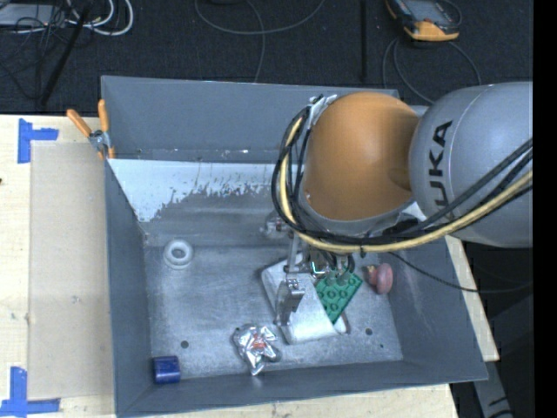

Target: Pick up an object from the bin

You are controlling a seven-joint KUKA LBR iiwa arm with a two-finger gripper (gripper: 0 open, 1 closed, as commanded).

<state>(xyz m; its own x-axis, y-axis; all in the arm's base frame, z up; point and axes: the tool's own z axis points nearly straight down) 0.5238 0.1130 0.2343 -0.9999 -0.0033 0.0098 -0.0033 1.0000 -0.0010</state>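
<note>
A white flat piece lies right of the middle of the bin, with a green studded triangular plate on its right part. The tool hangs low at the white piece's left edge; apart or together, I cannot tell. A crumpled foil wrapper lies near, lower left; a pink lump sits right of the plate.

I work in a robotics lab, not a home or a shop. My industrial arm, lettered KUKA and strung with cables, hangs over a scuffed grey metal bin. Beyond it, loose leads trail across dark carpet, where orange-and-black handheld units lie wired.
</note>
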